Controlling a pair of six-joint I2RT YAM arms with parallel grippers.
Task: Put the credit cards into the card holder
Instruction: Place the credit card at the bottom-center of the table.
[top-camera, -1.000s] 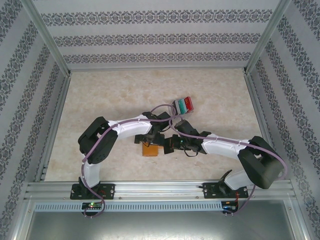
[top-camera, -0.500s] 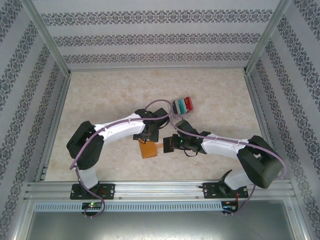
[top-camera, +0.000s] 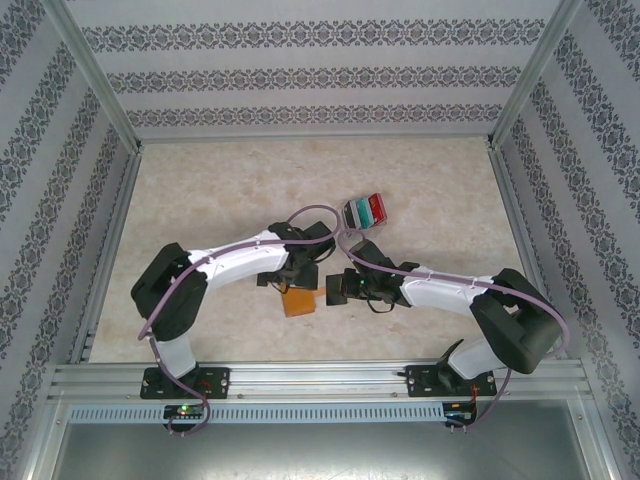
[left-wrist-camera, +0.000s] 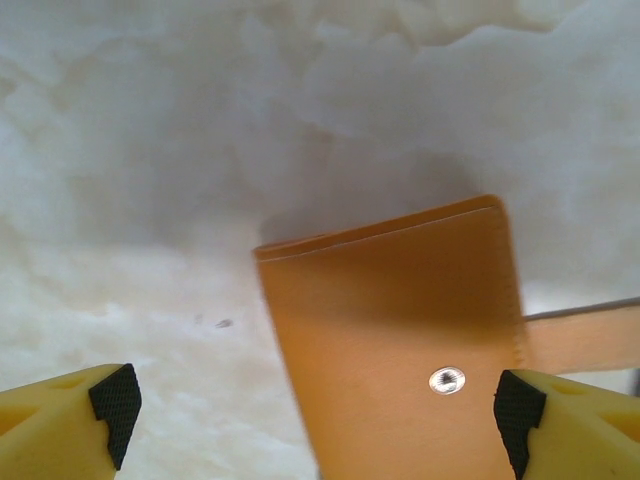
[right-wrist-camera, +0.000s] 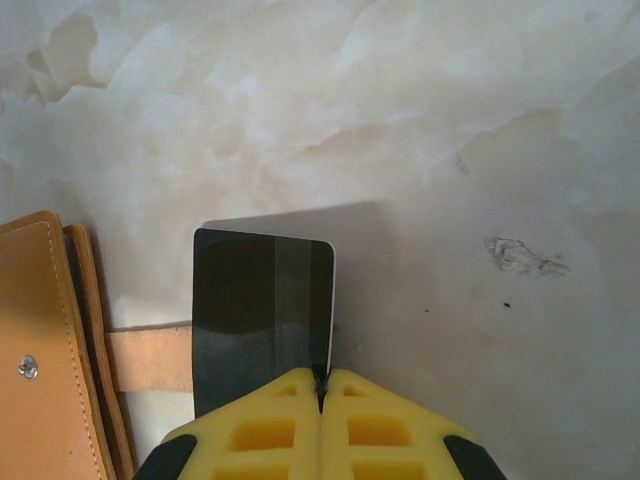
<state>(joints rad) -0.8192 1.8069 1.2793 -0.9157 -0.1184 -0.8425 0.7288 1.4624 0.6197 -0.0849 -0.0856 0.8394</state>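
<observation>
While the right gripper (right-wrist-camera: 322, 385) pinches a black card (right-wrist-camera: 262, 310), the folded orange-tan card holder (right-wrist-camera: 45, 350), stud (left-wrist-camera: 446, 380) visible, lies at nine o'clock; left gripper (left-wrist-camera: 318, 415) wide apart, empty

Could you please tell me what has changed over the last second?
The left arm swung its elbow out leftward and back toward its base, its open jaws staying over the card holder, which hardly shifted. The right jaws stay shut on the black card beside the holder. The stacked cards have not moved.
</observation>
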